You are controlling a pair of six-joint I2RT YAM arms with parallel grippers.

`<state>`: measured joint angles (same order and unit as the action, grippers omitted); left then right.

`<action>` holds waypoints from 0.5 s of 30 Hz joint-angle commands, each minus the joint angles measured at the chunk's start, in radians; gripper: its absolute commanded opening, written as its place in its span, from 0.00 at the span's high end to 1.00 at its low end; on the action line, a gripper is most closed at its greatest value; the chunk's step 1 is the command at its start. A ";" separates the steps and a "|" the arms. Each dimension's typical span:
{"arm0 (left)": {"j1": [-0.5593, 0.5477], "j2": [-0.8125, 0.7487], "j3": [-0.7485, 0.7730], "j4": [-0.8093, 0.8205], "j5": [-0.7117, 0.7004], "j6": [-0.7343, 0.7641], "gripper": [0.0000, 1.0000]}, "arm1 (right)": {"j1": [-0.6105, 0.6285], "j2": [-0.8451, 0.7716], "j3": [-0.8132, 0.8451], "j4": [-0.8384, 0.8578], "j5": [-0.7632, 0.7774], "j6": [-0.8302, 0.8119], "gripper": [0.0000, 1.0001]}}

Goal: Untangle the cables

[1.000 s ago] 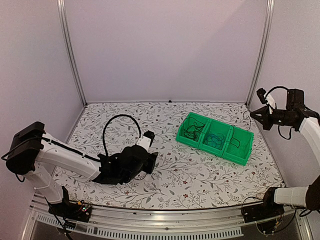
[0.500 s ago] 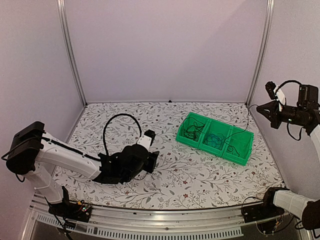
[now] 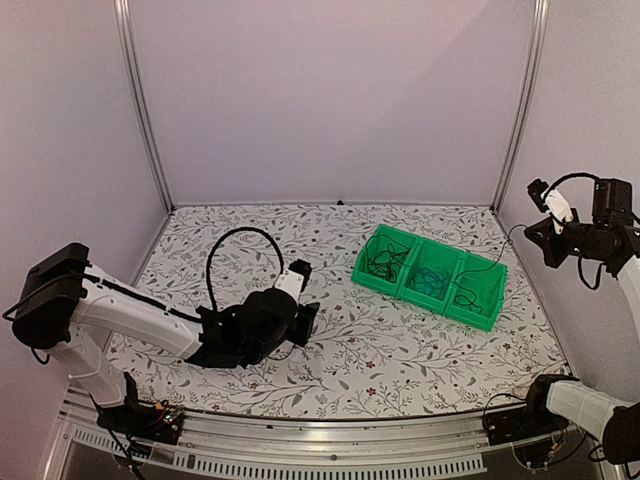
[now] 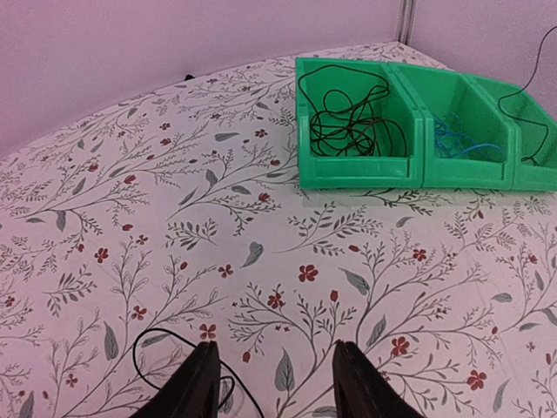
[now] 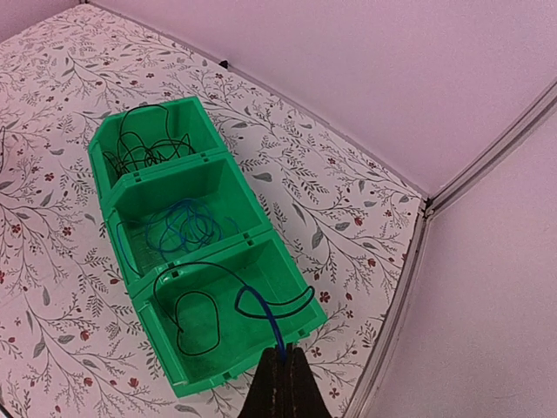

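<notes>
The jaws of the right gripper (image 5: 280,383) are pressed fully together, and a thin cable (image 5: 270,326) is pinched between their tips. The jaws of the left gripper (image 4: 278,383) stand partly apart with nothing between them, only the flowered table (image 4: 130,218) below. The right gripper hangs high in the air, to the right of the green bin (image 3: 420,302) and near the side wall. The thin cable goes down from it in a slack line into the bin's right end compartment, where the rest of it lies in loose loops on the floor. The bin stands on the right part of the table and has three compartments in a row. A tangle of black cables (image 3: 385,258) lies in the left end compartment, and a bundle of blue cables (image 3: 432,280) lies in the middle one. The left gripper is low over the table, well apart from the bin, and points toward it. One more black cable (image 4: 165,331) lies on the table in a loop just beside the finger (image 4: 202,383) on the left of the wrist view; I cannot tell if they touch.
</notes>
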<state>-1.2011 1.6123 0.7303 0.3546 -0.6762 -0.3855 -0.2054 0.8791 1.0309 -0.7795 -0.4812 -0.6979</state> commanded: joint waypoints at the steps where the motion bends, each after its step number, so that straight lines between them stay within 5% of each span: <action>1: -0.015 0.011 0.014 0.021 0.001 0.001 0.54 | -0.005 0.002 0.028 0.023 0.138 -0.024 1.00; 11: -0.015 0.010 0.001 0.031 0.001 -0.004 0.54 | -0.005 0.064 0.042 0.038 0.207 -0.057 1.00; 15: -0.015 0.014 -0.006 0.044 0.001 -0.010 0.54 | -0.005 0.101 0.031 0.067 0.124 -0.055 1.00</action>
<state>-1.2026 1.6127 0.7303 0.3634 -0.6762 -0.3866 -0.2054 0.9535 1.0443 -0.7555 -0.3073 -0.7490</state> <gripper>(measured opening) 0.458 0.011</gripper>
